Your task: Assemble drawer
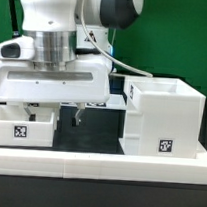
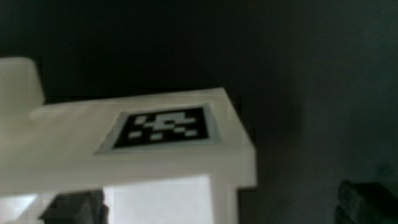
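**Reaching for a tray**

We judge the pick-up is still to come. The tool (image 1: 54, 110) hangs over the tray (image 1: 23, 128) at 8 o'clock, and it is open. The box (image 1: 163, 118) stands at 3 o'clock. Next, we need a firm grip on the tray.

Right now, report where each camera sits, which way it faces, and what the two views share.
Exterior view: off the arm, low, facing the green backdrop across the border rail, box shell and small tray; the arm and gripper fill the exterior view's left.
Wrist view: on the wrist, looking down at a white tagged part on the dark table; no finger shows clearly.
Shared: the dark table, and probably that tagged part, though I cannot tell which piece it is.
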Action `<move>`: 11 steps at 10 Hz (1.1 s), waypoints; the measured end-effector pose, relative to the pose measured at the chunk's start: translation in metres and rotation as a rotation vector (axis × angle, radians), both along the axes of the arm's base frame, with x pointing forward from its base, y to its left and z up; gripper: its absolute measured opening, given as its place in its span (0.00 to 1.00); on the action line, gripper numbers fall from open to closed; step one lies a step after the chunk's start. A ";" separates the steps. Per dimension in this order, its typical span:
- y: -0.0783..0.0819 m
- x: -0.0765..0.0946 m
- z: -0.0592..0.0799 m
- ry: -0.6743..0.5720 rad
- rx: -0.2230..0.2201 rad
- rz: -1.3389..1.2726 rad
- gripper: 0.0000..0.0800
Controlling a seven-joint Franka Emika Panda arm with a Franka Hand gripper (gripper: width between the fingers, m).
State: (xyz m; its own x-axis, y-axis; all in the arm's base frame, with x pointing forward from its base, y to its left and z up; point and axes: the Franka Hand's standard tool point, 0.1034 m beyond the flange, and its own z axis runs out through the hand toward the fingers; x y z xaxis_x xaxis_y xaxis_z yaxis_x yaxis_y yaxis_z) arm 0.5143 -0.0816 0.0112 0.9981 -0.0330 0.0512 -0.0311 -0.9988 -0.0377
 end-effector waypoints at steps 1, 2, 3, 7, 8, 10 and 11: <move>-0.001 -0.001 -0.003 -0.009 -0.010 0.002 0.81; -0.003 0.000 -0.004 -0.017 -0.017 0.002 0.81; -0.004 0.001 -0.005 -0.023 -0.021 0.006 0.81; -0.004 0.001 -0.006 -0.029 -0.026 0.006 0.48; -0.004 0.001 -0.006 -0.029 -0.026 0.006 0.48; -0.004 0.001 -0.006 -0.029 -0.026 0.006 0.05; -0.004 0.001 -0.005 -0.029 -0.026 0.006 0.05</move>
